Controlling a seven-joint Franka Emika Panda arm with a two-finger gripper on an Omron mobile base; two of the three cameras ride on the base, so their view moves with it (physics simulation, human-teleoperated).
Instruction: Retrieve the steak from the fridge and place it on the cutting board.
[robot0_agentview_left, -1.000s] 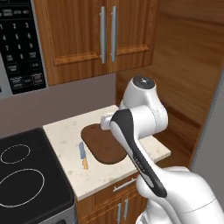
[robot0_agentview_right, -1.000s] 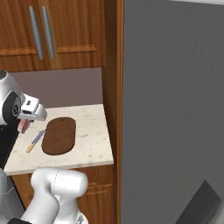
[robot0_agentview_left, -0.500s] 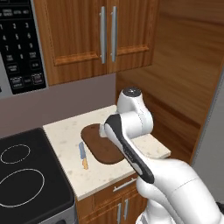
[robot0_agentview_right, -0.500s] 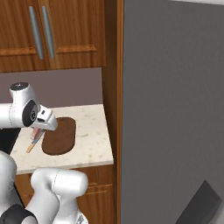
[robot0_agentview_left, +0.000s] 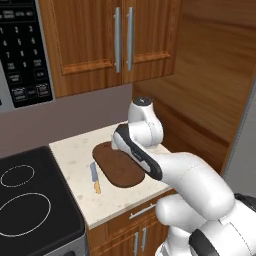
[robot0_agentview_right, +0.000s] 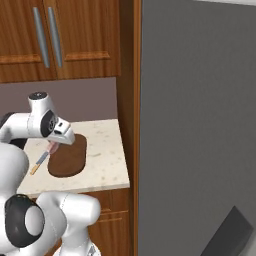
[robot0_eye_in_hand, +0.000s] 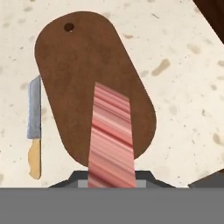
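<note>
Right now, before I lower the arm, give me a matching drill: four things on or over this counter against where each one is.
Things:
1. steak
2. cutting board
3. knife
4. counter

Places:
A. lies flat on the counter, bare top
B. speckled surface under board and knife
C. held in the shut fingers above the board
D. lies beside the board's long edge

Pairs: 1-C, 2-A, 3-D, 4-B

Lighting is even and moderately bright throughout, flat as in a render, with no distinct source and no glare. The cutting board (robot0_eye_in_hand: 87, 83) and knife (robot0_eye_in_hand: 34, 127) cast almost no shadow on the counter (robot0_eye_in_hand: 183, 100). All three pictures are sharp and free of edge distortion, though surface textures are coarse.
</note>
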